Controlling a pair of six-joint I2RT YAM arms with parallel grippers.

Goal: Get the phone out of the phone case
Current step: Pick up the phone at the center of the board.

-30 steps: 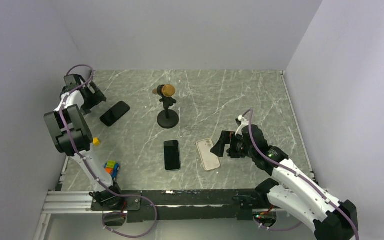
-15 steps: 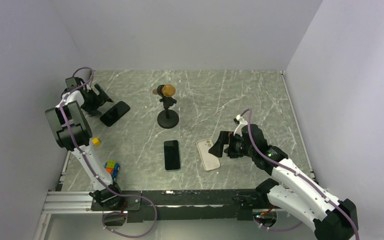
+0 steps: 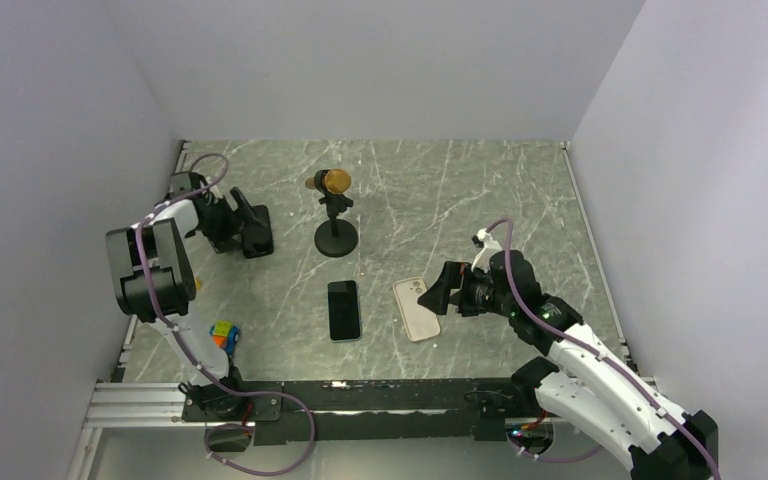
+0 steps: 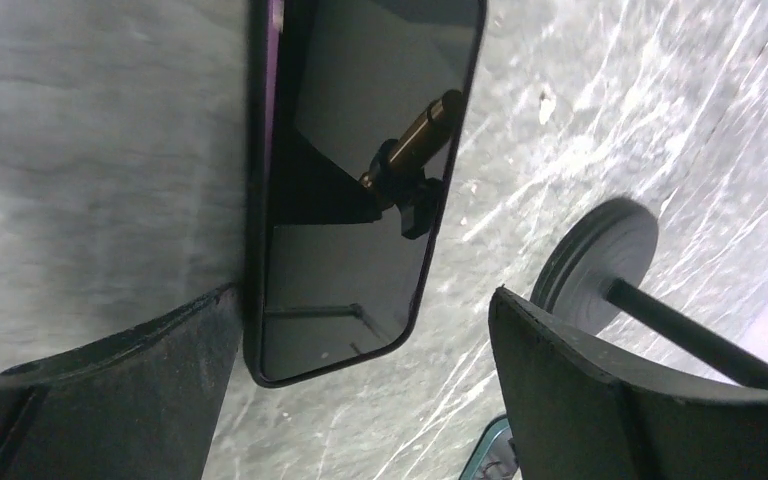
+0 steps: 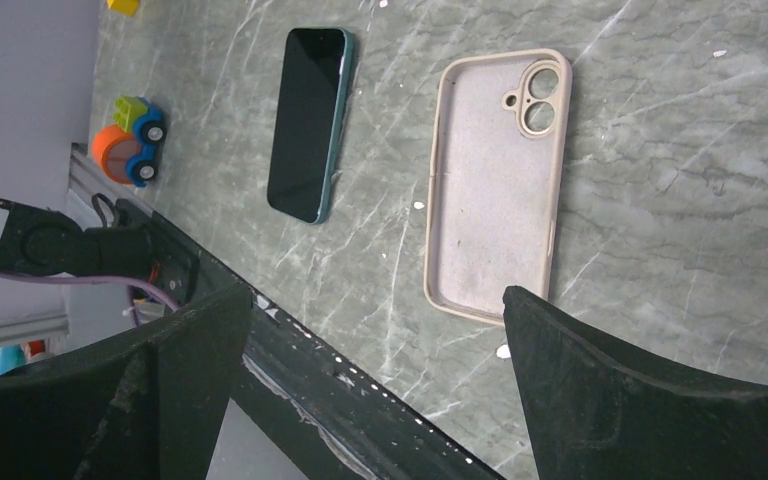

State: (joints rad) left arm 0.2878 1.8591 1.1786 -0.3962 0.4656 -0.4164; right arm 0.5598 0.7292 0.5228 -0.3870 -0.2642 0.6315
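At the left edge of the table (image 3: 480, 190), the left gripper (image 3: 252, 232), jaws wide, has swung in over a black phone (image 4: 360, 150) seen clearly only from its wrist camera. The right gripper (image 3: 440, 290), equally wide, hovers by the empty case (image 3: 417, 309), with the teal phone (image 3: 343, 310) beside it.

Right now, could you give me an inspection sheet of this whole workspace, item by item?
Surface: grey marbled tabletop with white veins.
Job's things: teal-edged phone lies screen up beside the empty beige case, not touching it. A second dark phone lies further back; cannot tell whether it is cased.
Clutter: microphone stand, colourful toy.
End effectors: left end effector open, straddling the dark phone; right end effector open, hovering by the case, holding nothing.
Cables: purple cables run along both arms and past the bases.
Surroundings: plain grey walls on three sides.
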